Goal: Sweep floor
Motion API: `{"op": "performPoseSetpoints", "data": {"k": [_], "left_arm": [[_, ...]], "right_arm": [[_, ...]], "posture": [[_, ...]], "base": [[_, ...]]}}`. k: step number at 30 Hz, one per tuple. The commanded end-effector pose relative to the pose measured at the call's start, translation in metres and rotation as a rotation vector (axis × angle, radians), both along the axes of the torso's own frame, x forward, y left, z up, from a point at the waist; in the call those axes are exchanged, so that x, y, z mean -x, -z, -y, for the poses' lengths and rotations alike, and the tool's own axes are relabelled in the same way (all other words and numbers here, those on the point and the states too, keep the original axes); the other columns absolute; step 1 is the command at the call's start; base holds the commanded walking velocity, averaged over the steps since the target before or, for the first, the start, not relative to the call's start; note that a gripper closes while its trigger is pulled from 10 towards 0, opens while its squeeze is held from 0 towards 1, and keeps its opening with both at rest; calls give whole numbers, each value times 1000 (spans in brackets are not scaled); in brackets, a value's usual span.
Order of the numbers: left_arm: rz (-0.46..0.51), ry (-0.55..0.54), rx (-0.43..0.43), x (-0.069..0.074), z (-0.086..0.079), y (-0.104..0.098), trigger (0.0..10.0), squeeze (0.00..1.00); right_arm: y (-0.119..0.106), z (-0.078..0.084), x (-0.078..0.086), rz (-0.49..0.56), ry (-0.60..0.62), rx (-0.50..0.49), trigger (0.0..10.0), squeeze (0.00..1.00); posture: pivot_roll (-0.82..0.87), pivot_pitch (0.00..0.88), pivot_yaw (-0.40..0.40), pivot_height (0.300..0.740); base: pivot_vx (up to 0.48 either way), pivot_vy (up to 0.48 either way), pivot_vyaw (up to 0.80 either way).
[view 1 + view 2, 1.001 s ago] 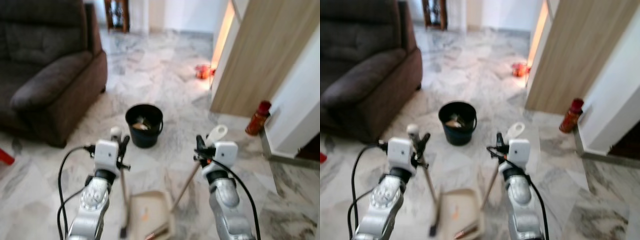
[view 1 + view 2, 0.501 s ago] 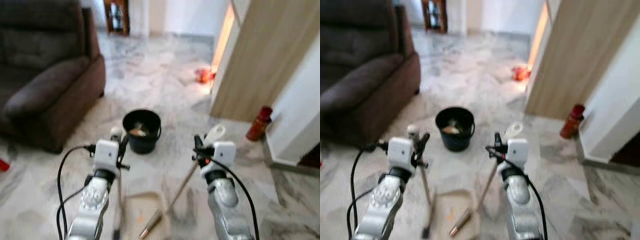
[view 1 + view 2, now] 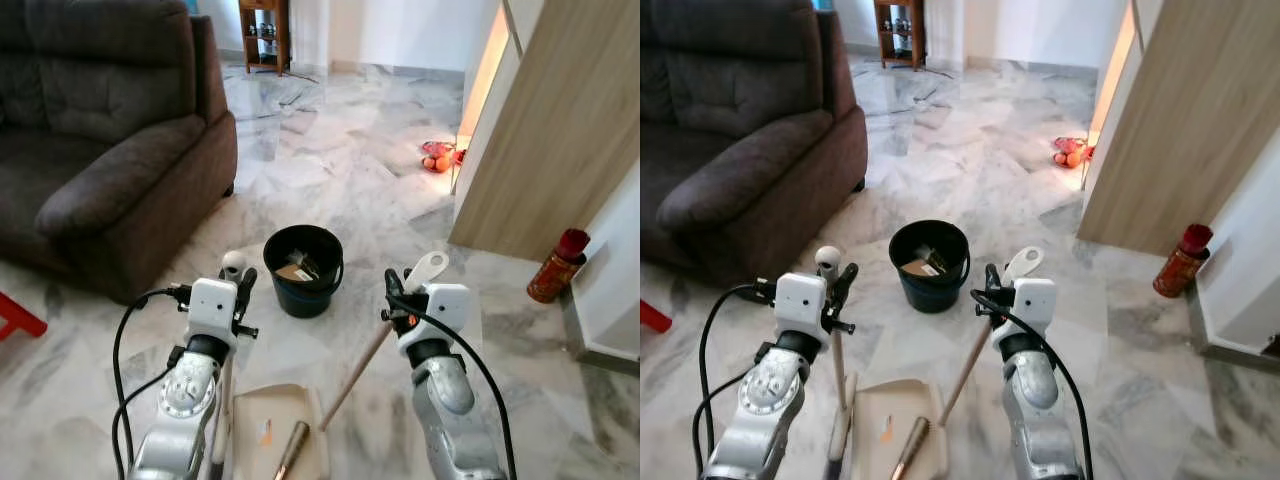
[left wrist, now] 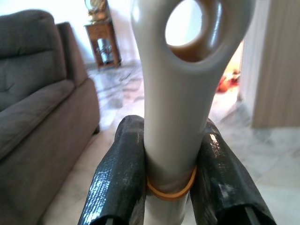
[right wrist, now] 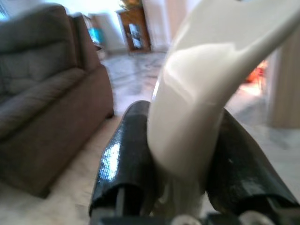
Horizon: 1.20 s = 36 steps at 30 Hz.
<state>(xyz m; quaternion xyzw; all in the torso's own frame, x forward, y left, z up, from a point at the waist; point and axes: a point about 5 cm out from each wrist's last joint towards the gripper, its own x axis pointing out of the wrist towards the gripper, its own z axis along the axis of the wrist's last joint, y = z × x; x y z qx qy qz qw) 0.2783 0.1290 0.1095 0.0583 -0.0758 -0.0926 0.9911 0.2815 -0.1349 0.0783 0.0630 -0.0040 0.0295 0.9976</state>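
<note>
Floor (image 3: 330, 150) of pale marble spreads ahead of me, and the sweepings already sit on the dustpan (image 3: 895, 425) lying flat on it between my arms, a small orange scrap and a brownish stick-like piece on its tray. I judge the pan is kept level so nothing slides off on the way to the bin (image 3: 303, 268), which stands just ahead and holds some rubbish.

My left gripper (image 4: 171, 183) is clamped around a grey handle (image 4: 176, 93), fingers (image 4: 117, 178) pressed on both sides just below its hanging hole; that stick drops straight down beside the pan's left edge, which reads as the broom (image 3: 838, 390). My right gripper (image 5: 183, 168) is closed on a white handle (image 5: 197, 93), whose shaft slants down to the pan's right rear, so that one steers the pan.

Sofa (image 3: 110, 130) stands to my left, a red bottle (image 3: 556, 265) by the wall on my right.
</note>
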Motion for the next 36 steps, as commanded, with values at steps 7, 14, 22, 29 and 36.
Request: {"op": "performPoseSetpoints", "data": {"k": [7, 14, 22, 29, 36], "left_arm": [[52, -10, 5, -2, -5, -11, 10000, 0], [52, -12, 5, -1, -5, -11, 10000, 0], [52, -14, 3, -1, -5, -11, 10000, 0], [51, -13, 4, -1, -5, -11, 10000, 0], [54, -4, -13, -1, -3, -11, 10000, 0]], "right_arm": [[-18, -14, -6, 78, -46, -18, 10000, 0], [-18, -15, -6, 78, -57, -16, 10000, 0], [-18, -17, -5, 78, -66, -18, 10000, 0], [-18, -16, -6, 73, -64, -20, 10000, 0], [-18, -17, -6, 73, -66, -26, 10000, 0]], "posture": [[102, 6, -4, 740], [105, 7, -4, 740], [105, 9, -5, 740], [106, 9, -6, 740], [107, 7, -7, 740]], "base": [[299, 0, 0], [302, 0, 0], [302, 0, 318], [302, 0, 0], [300, 0, 0]]}}
